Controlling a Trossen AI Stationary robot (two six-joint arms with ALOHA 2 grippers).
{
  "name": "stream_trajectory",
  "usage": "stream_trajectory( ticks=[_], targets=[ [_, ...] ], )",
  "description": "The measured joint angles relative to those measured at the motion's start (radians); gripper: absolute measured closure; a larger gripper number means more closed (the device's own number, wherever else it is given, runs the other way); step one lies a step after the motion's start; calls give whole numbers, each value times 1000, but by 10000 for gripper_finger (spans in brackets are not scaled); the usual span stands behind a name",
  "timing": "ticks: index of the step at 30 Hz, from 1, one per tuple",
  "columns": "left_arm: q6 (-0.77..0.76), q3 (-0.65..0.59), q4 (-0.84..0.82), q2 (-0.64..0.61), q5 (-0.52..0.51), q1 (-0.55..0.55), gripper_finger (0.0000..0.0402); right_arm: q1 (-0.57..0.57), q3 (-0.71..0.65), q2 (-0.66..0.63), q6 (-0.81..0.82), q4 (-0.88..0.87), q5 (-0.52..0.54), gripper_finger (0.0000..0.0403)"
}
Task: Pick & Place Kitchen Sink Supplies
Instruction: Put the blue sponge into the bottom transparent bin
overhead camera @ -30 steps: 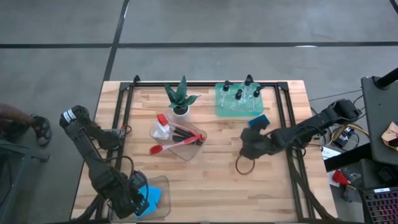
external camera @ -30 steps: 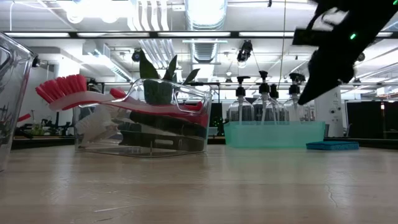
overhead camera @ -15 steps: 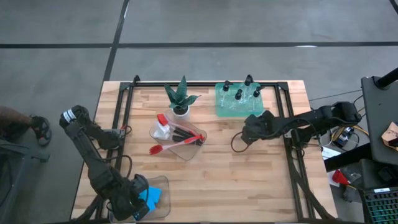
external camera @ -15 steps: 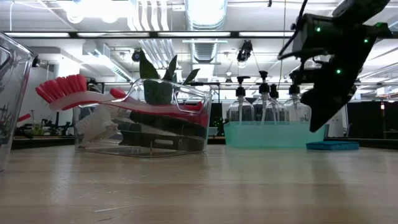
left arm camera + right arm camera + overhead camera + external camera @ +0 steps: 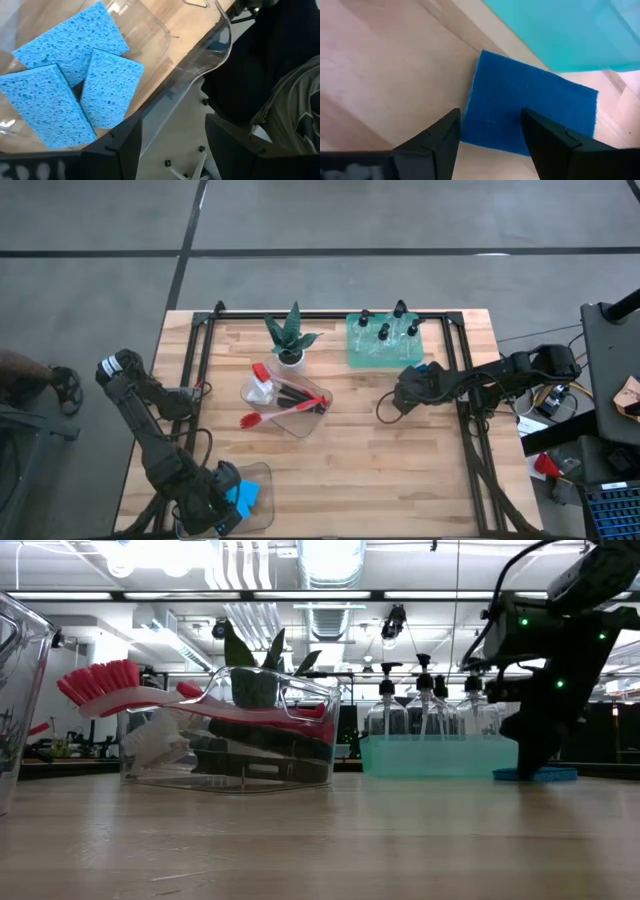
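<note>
A flat blue sponge [image 5: 530, 107] lies on the table beside the green tray [image 5: 560, 30]; it also shows in the high view [image 5: 433, 367] and the low view [image 5: 565, 775]. My right gripper [image 5: 490, 132] is open and low over this sponge, one finger by its edge and one over its face. My left gripper [image 5: 172, 145] is open and empty at the near left corner, at the rim of a clear bin [image 5: 262, 480] that holds three blue sponges [image 5: 75, 85]. Small clear bottles with black tops [image 5: 385, 330] stand in the green tray. My right gripper comes down on the sponge from above with open fingers [image 5: 437, 137]. I cannot tell whether the fingertips touch the sponge or stand just over it. The sponge lies flat on the table.
A tilted clear bin [image 5: 285, 395] at mid-table holds red- and black-handled brushes; a red brush [image 5: 270, 416] sticks out over its rim. A green spiky plant in a white pot [image 5: 292, 340] stands behind it. Black rails [image 5: 465, 380] run along the table's sides. A person's leg [image 5: 20, 370] shows at the left.
My right gripper has gone a little way toward the far right, to the sponge beside the green tray, and has come down from well above the table to just over it.
</note>
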Motion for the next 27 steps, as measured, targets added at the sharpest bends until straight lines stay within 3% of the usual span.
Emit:
stream_trajectory(
  ticks=[7, 15, 20, 27],
  targets=[
    [0, 0, 8, 0, -12, 0, 195, -20, -31, -3, -6, 32, -4, 228],
    [39, 3, 81, 0, -49, 0, 195, -21, -31, -2, -46, 28, -55, 377],
    [101, 17, 118, 0, -110, 0, 195, -1, -1, -2, -60, 2, -114, 391],
    [276, 52, 151, 0, -254, 13, 195, 102, 102, -1, -76, -2, -285, 393]
  ],
)
